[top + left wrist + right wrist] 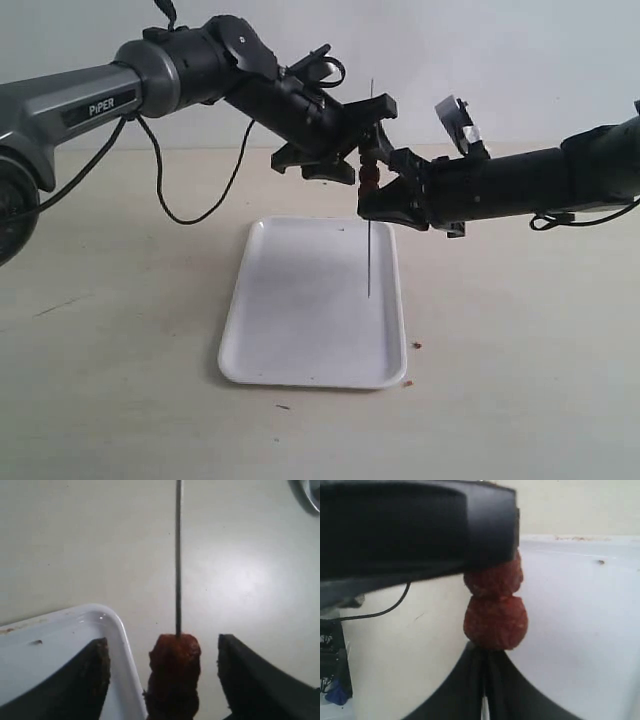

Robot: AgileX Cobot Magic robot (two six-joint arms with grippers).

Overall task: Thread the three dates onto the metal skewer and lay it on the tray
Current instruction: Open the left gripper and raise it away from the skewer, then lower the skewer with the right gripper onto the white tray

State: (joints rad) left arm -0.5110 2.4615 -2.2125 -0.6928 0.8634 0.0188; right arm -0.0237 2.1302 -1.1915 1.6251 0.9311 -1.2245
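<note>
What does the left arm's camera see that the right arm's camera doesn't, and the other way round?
Only the left arm's camera shows the bare skewer rising out of the dates, with the left gripper open on either side. Only the right arm's camera shows two dates stacked, the right gripper pinched shut just below them, and a black cable. Both show the dates and the white tray.

— Where can a hand pass over the white shallow plastic tray (300,330)?
— Its left and near parts lie bare. Over the right side the thin dark metal skewer (369,262) stands upright, with the black left gripper (360,140) and black right gripper (373,206) crowded around it.
</note>
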